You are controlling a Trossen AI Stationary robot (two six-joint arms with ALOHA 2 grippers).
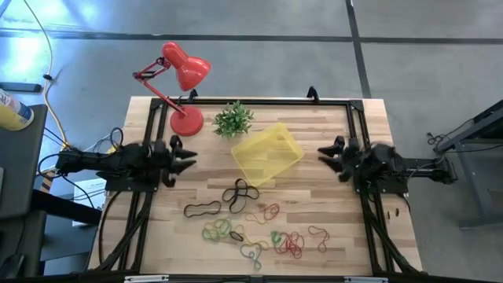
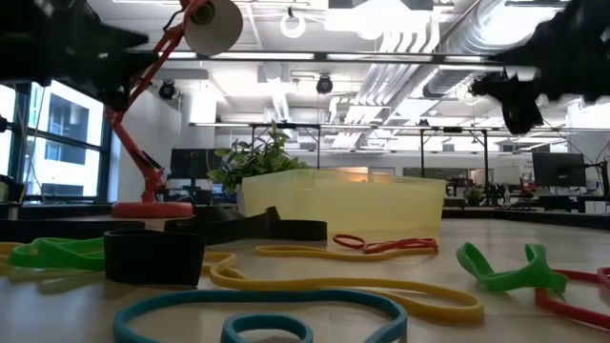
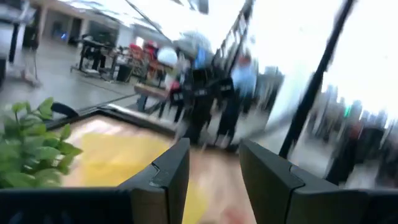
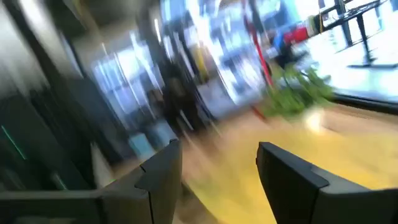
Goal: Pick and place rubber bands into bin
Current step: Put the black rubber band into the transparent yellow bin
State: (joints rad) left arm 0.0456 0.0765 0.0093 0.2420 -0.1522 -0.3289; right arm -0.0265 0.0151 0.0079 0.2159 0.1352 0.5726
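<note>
Many rubber bands [image 1: 251,220] in black, red, green, orange and yellow lie loose on the near half of the wooden table; in the low view a yellow one [image 2: 353,286] and a green one [image 2: 505,272] lie flat in front. The translucent yellow bin [image 1: 267,153] rests on its base at the table's middle, turned askew. My left gripper [image 1: 189,159] hovers open at the left edge, above the table and pointing toward the bin. My right gripper [image 1: 326,155] hovers open at the right edge, facing it. Both wrist views show nothing between the fingers [image 3: 168,171] [image 4: 161,171].
A red desk lamp [image 1: 182,79] stands at the far left corner, with a small green plant [image 1: 233,119] beside it, just behind the bin. A black frame [image 1: 259,102] runs along the table's far and side edges. Bare wood lies between the bin and each gripper.
</note>
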